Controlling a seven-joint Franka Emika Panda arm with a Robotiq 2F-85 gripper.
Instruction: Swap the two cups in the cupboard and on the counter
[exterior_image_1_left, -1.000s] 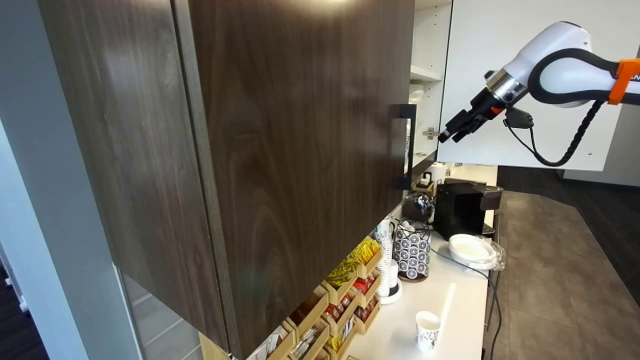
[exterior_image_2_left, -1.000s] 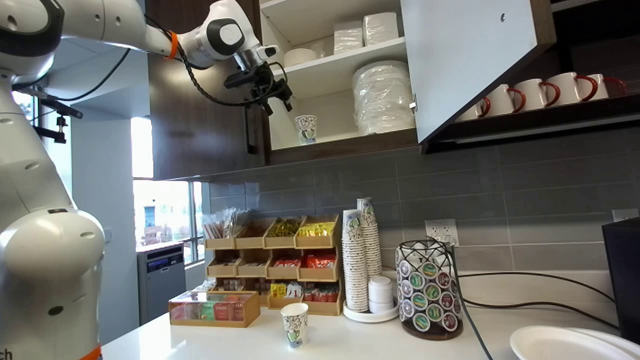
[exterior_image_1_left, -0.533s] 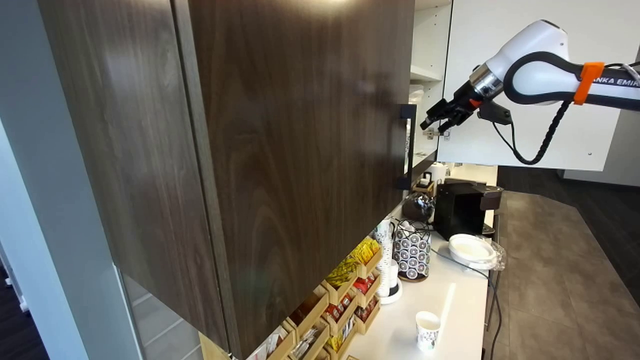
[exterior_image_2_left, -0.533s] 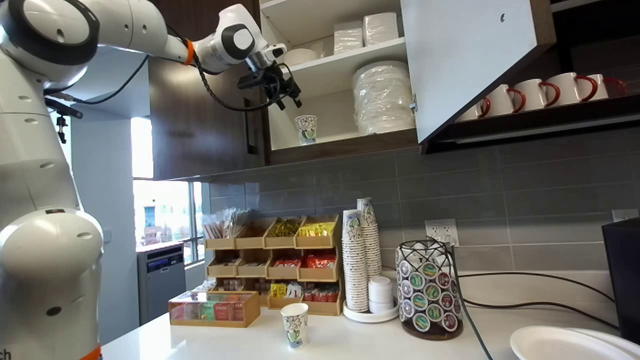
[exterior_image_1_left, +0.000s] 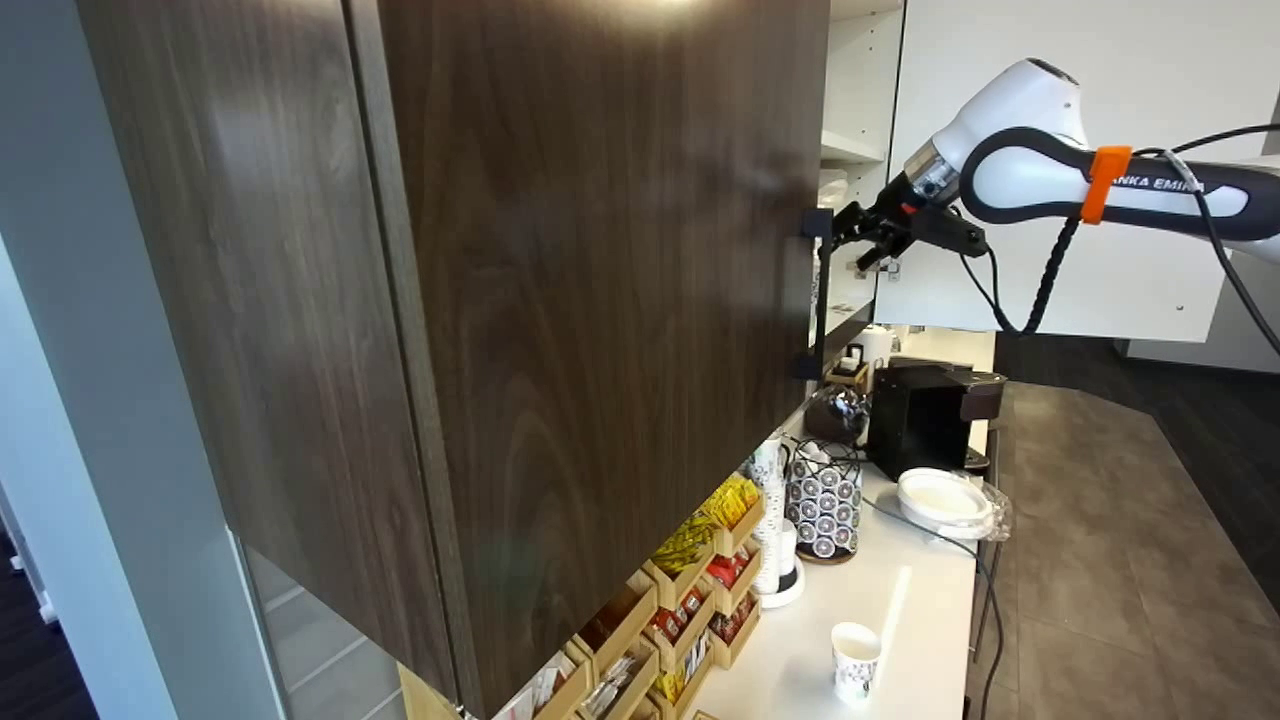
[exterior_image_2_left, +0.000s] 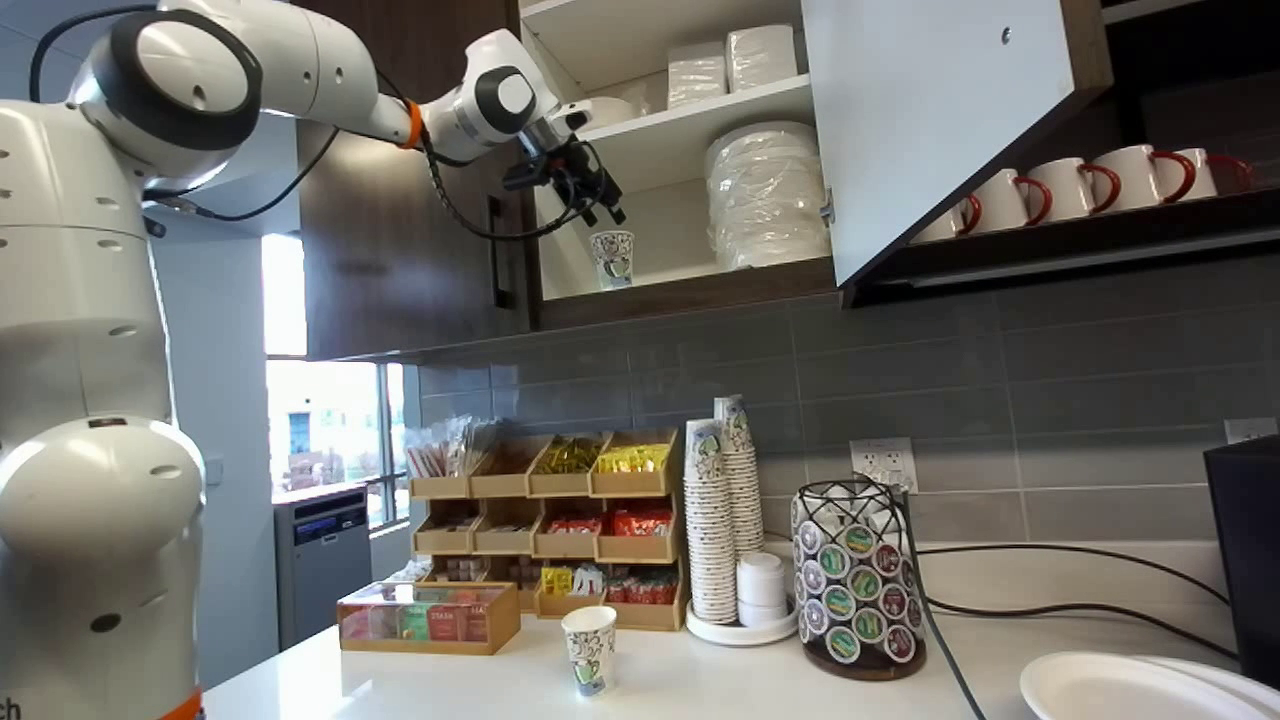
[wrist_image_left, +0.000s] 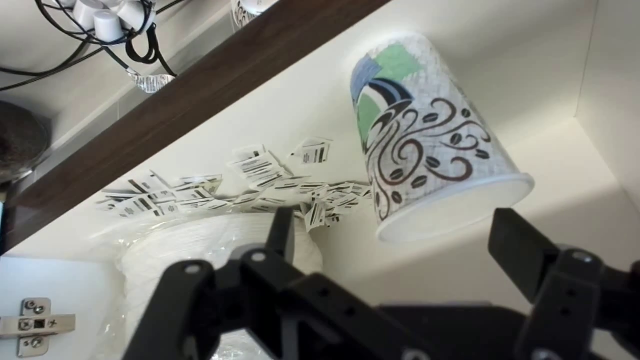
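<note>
One patterned white paper cup stands upright at the front of the lower shelf in the open cupboard. It fills the middle of the wrist view, rim toward the fingers. In an exterior view the dark cupboard door mostly hides it. The other cup stands upright on the white counter, and shows in an exterior view. My gripper is open and empty, tilted downward just above the shelf cup's rim. In the wrist view the fingers are apart, either side of the rim, not touching it.
A wrapped plate stack stands deeper on the same shelf. An upper shelf lies above. The open door is at the right. Below are a packet rack, cup stacks, the patterned canister and a white bowl.
My gripper has moved toward the cupboard, and slightly up, ending over the shelf cup. The fingers stay apart. Both cups have not moved.
</note>
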